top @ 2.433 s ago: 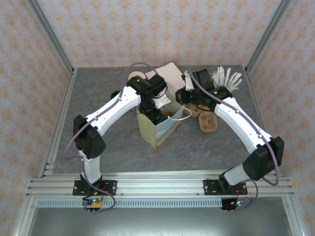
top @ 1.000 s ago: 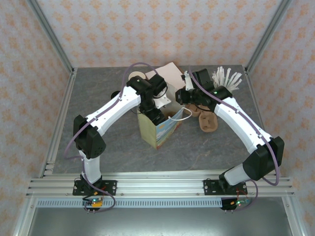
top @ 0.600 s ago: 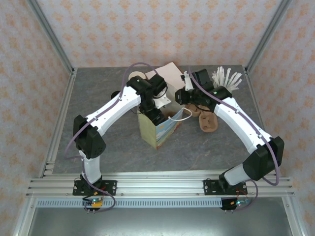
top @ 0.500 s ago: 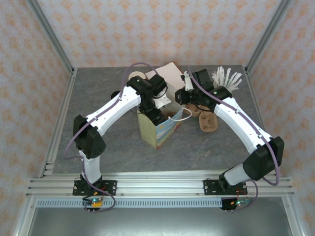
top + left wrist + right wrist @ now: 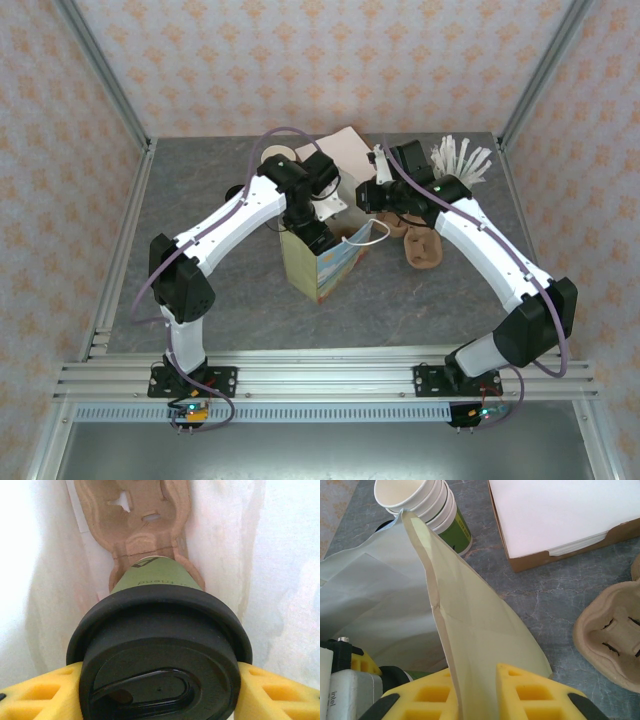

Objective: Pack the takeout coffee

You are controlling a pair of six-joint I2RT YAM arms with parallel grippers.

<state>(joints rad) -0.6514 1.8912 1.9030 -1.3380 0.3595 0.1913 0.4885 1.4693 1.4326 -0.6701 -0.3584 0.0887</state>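
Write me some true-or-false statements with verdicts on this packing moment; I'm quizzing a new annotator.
1. The left jaws hold the takeout coffee inside the paper bag. True.
2. The right jaws hang open, clear of the bag. False: they pinch the bag's edge.
3. The coffee has no lid. False: a black lid sits on it.
4. A cardboard carrier lies in the bag, beyond the cup. True.
5. A stack of lidless cups stands on the table outside the bag. True.
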